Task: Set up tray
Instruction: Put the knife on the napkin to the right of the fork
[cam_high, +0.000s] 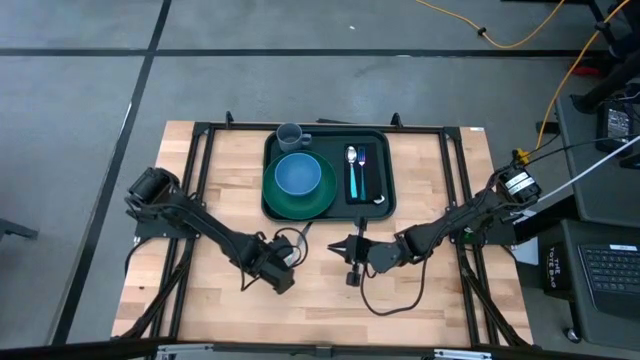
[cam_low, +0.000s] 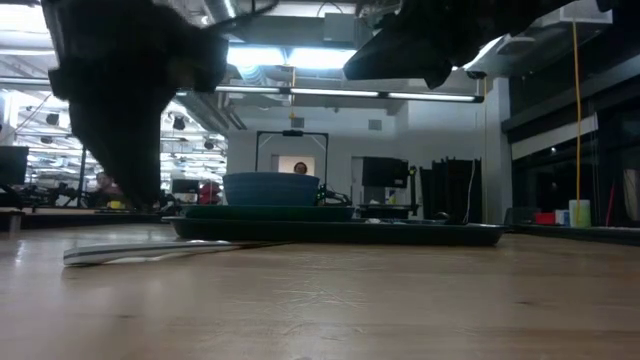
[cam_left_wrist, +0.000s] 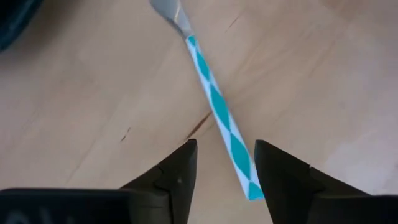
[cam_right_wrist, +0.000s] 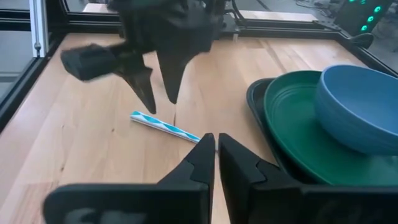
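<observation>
The left gripper (cam_high: 291, 259) hangs low over the wooden surface (cam_high: 420, 300), its fingers (cam_left_wrist: 180, 171) spread apart with nothing between them. Just under and beside those fingers lies a piece of cutlery with a teal-and-white diamond-patterned handle (cam_left_wrist: 217, 109); the handle's end sits close against the inside of one fingertip in the left wrist view, and its metal end (cam_left_wrist: 169, 10) points away from the fingers. It rests flat on the wood, not gripped.

The right gripper (cam_high: 343, 246) is near the left one, its fingers (cam_right_wrist: 202, 163) drawn almost together with only a thin slit between them, and nothing caught in it. Looking past these fingers, the patterned handle lies on the wood just ahead of the tips, and the left gripper stands right over it.

The tray (cam_high: 378, 205) sits beyond both sets of fingers, on the far middle of the surface, a little apart from either gripper. It carries a round green plate (cam_high: 318, 200) with a blue bowl (cam_high: 298, 174) on it, a grey cup (cam_high: 290, 134) in the far corner, and a spoon (cam_high: 351, 170) with a similar teal handle lying on a dark napkin (cam_high: 372, 172) beside the plate. From table height the tray's dark rim runs across the middle distance with the bowl rising above it.
</observation>
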